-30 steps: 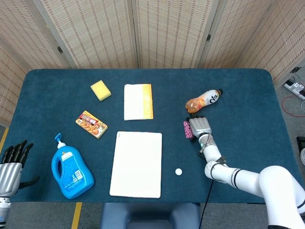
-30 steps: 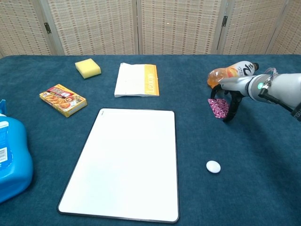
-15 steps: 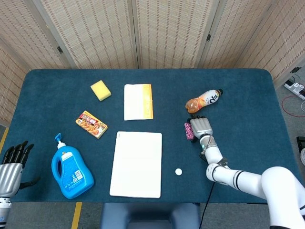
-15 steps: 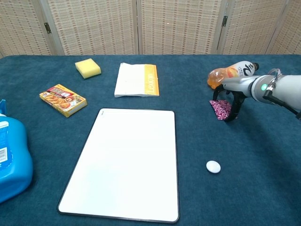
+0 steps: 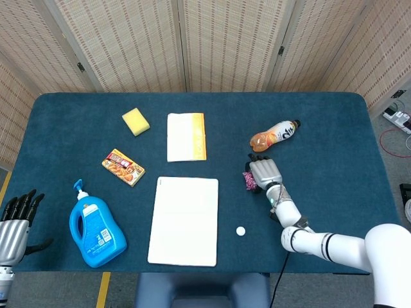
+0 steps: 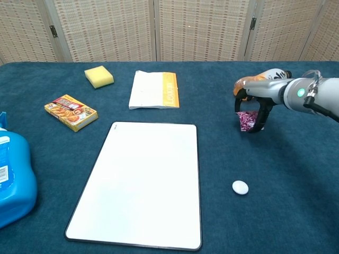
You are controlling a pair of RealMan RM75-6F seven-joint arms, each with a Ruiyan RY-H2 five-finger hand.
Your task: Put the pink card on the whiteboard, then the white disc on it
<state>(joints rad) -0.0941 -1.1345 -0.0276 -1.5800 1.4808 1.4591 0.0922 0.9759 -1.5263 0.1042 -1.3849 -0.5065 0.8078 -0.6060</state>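
The pink patterned card (image 6: 246, 120) hangs pinched in my right hand (image 6: 258, 102), a little above the blue tablecloth and right of the whiteboard (image 6: 140, 182). From the head view the card (image 5: 247, 181) peeks out at the left side of the right hand (image 5: 264, 172). The whiteboard (image 5: 185, 220) lies flat and bare near the table's front edge. A small white disc (image 6: 240, 187) lies on the cloth just right of the board's lower part, and the head view shows the disc (image 5: 241, 231) too. My left hand (image 5: 16, 221) hovers at the far front left, fingers extended, holding nothing.
A blue detergent bottle (image 5: 96, 228) lies left of the board. A snack box (image 5: 123, 167), a yellow sponge (image 5: 135, 120) and a white-and-orange booklet (image 5: 186, 136) lie behind it. An orange drink bottle (image 6: 262, 80) lies just behind my right hand.
My right hand has risen and shifted slightly left toward the board, with the pink card lifted off the cloth between its fingers. The left hand has stayed put.
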